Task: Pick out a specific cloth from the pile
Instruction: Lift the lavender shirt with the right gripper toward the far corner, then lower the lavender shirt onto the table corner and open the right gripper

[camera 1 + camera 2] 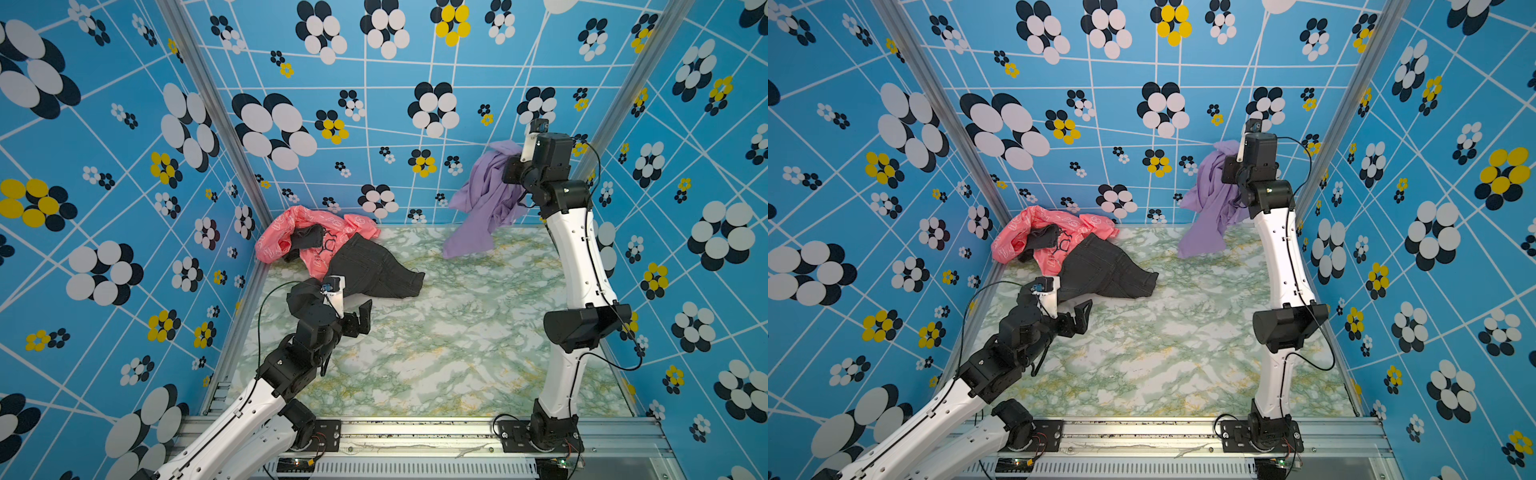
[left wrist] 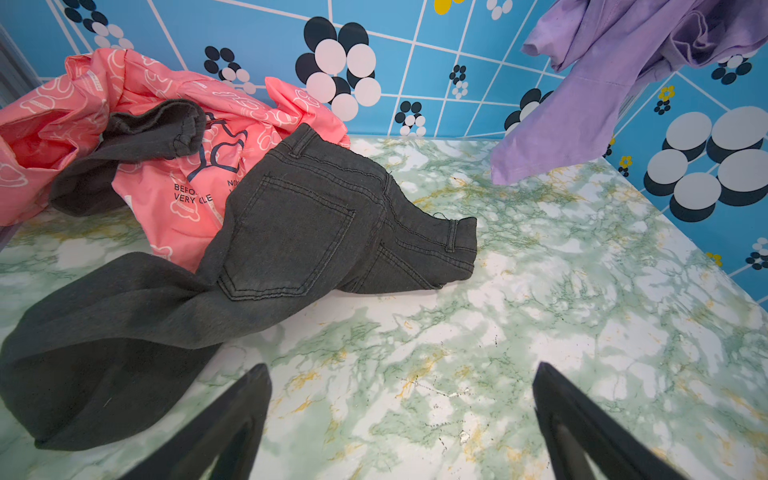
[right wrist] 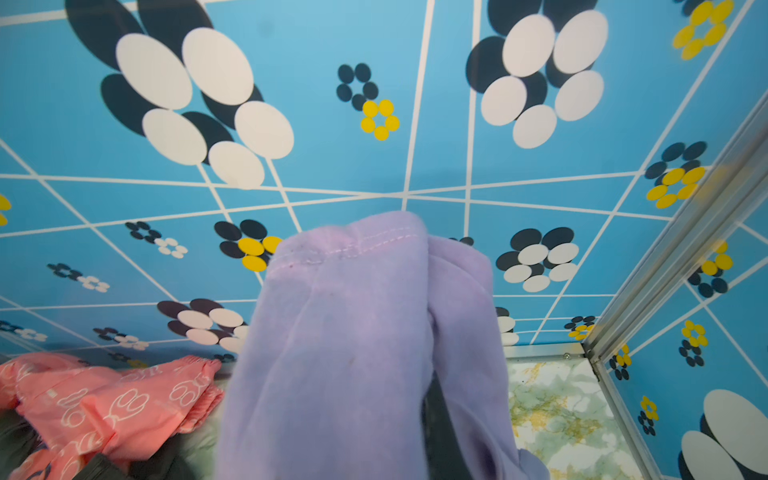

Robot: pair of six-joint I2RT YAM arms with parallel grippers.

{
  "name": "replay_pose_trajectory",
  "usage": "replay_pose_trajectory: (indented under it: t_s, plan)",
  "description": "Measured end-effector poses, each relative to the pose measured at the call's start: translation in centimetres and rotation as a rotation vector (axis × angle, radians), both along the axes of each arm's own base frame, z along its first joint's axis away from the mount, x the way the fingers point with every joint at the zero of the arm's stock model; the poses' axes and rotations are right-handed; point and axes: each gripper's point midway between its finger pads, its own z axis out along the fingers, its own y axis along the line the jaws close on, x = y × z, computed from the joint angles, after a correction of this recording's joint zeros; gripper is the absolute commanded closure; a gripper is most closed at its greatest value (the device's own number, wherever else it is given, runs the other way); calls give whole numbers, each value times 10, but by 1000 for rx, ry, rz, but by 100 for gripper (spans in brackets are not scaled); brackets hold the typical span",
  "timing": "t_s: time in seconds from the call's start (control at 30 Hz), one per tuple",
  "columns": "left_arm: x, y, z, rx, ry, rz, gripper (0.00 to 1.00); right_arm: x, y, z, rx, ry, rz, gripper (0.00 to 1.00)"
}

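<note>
Up by the back right corner, I saw the cloth (image 1: 484, 199) hang lengthwise down from my right gripper (image 1: 510, 166), clamped on its top, well apart from the pile (image 1: 332, 253); my left gripper (image 2: 401, 370) gaped empty beside the jeans (image 2: 316, 224).

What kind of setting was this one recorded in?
Most likely a lab test booth, not a home: blue flower-print walls on aluminium posts, a marble-look tabletop, and a left arm and right arm bolted to a metal rail in front.
</note>
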Motion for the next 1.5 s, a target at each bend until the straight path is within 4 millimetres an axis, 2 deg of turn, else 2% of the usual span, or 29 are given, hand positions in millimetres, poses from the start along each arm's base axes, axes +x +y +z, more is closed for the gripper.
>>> replay_pose_trajectory:
  t_s: [0.17, 0.2, 0.3, 0.37, 0.4, 0.43, 0.5, 0.73, 1.03, 1.17, 1.33, 1.43, 1.5]
  plan:
    - [1, 2, 0, 2, 1, 10, 1, 3, -53, -4, 30, 18, -119, 100]
    - [1, 3, 0, 2, 1, 12, 1, 3, -62, -7, 41, 26, -141, 96]
    - [1, 3, 0, -1, 2, 14, 1, 0, -88, -16, 92, 52, -210, 59]
    - [1, 3, -1, -3, 3, 15, 1, -2, -101, -21, 140, 62, -249, 27]
    - [1, 3, -1, -3, 4, 16, 1, -3, -104, -22, 154, 64, -260, 18]
    - [1, 3, -1, -3, 4, 15, 1, -3, -107, -23, 173, 65, -270, 12]
    - [1, 3, -1, -3, 3, 15, 1, -4, -108, -24, 203, 63, -277, 6]
    - [1, 3, -1, -10, 6, 18, 1, -9, -97, -24, 291, 70, -256, 3]
    - [-1, 4, 3, -21, -5, 19, 1, -30, -91, 11, 333, -7, -223, 2]
    - [-3, 6, 7, -29, -19, 22, 1, -34, -88, 16, 343, -13, -205, 1]
    - [-3, 10, 7, -27, -24, 37, 1, -41, -81, 3, 358, 33, -180, 1]
    - [-2, 14, 4, -17, -20, 53, 1, -56, -76, -15, 377, 74, -168, 1]
    - [-1, 18, 2, -8, -20, 67, 1, -74, -72, -31, 395, 83, -159, 1]
